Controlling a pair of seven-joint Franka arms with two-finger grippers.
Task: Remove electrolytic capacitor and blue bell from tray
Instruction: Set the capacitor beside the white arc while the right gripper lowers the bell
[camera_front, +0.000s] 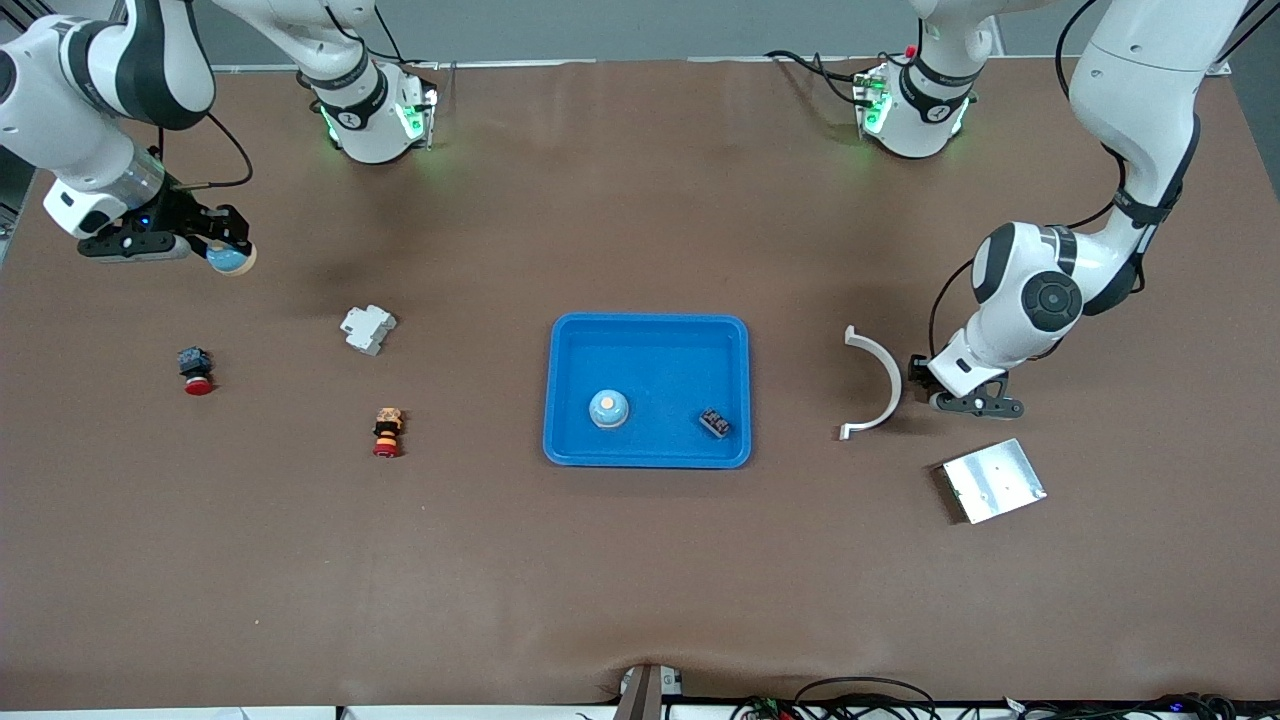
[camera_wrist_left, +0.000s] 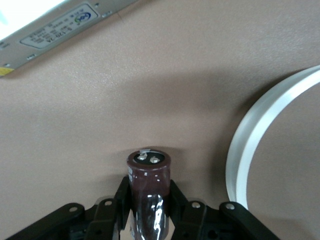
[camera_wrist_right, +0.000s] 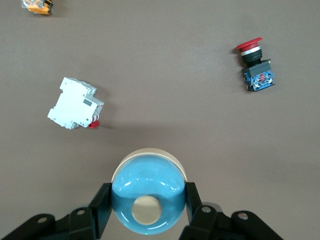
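While our right gripper hangs over the table's right-arm end, its fingers are clamped on a glossy blue bell, a smooth dome with a cream button on top. Our left gripper sits low over the table's left-arm end, just beside a curved white plastic strip, and pinches a dark maroon capacitor, a shiny cylinder with two silver terminals. A blue tray at the middle of the table already holds a second bell and a small black block. On the matte brown table we also see a white breaker, two red-capped push buttons and a flat brushed-metal box.
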